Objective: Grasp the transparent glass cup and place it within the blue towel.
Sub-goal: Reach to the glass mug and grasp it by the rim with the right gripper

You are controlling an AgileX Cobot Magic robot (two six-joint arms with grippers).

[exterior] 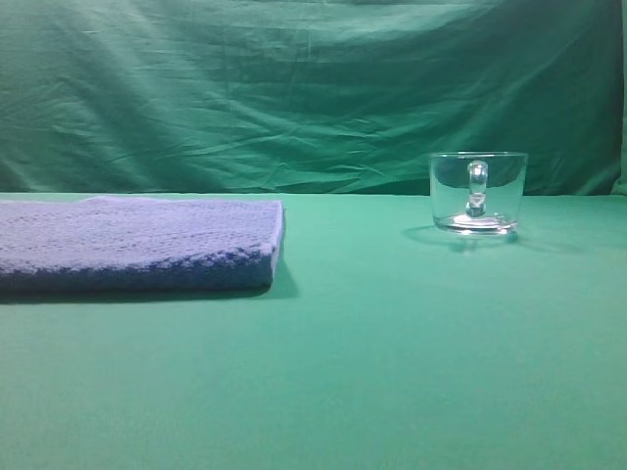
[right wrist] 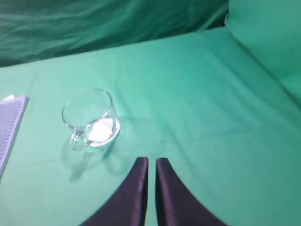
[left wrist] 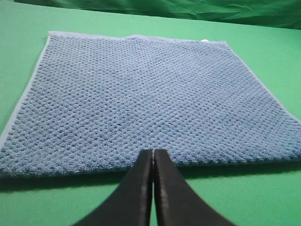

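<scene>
— Where is the transparent glass cup (exterior: 477,192) now?

— It stands upright on the green cloth (exterior: 392,372), mouth up, ahead of the right gripper (right wrist: 151,162) and to its left, well apart from it. Nothing touches it.

— Which way does the handle point?

— From the high view the looped handle faces toward the front, about in the middle of the cup. From the right wrist view it points back toward the gripper side and a little to the left. The glass is clear, so I cannot be fully sure of the exact angle.

— And the grippers?

— The right one is closed with only a thin slit between the two black fingers (right wrist: 136,188), and it holds nothing. The left gripper (left wrist: 153,153) is also closed and empty; its tips hang just over the near edge of the blue towel (left wrist: 141,99).

— How does the towel lie?

— Flat, folded, stretching away from the left gripper. Between its right edge and the cup there is a wide strip of bare cloth.
</scene>
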